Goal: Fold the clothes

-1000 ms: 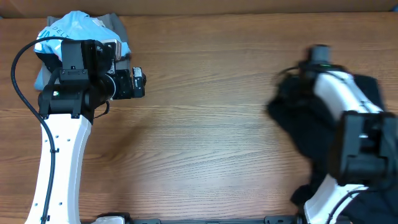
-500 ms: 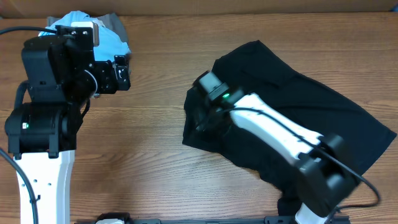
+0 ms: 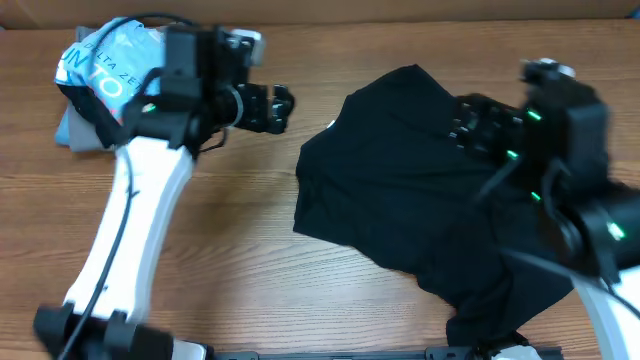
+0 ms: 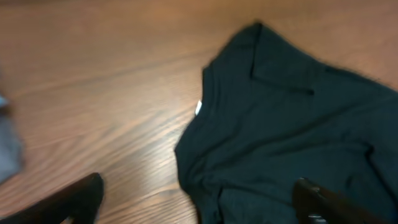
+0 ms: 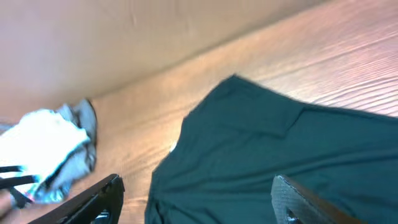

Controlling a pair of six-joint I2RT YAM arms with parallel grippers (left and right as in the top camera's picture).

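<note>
Left wrist view, nearest first: the left claw [image 4: 198, 182] has its two dark fingers spread wide at the frame's bottom corners, gripping nothing. Just beyond it the black garment [image 4: 280, 124] lies loosely spread on the wooden counter [image 4: 93, 81], its small white neck label [image 4: 199, 107] on the edge nearest that claw. Right wrist view shows the right claw [image 5: 198, 180] likewise — fingers well apart and empty, over the garment's body — with the light blue shirt [image 5: 46, 146] bunched far off at the counter's back.
</note>
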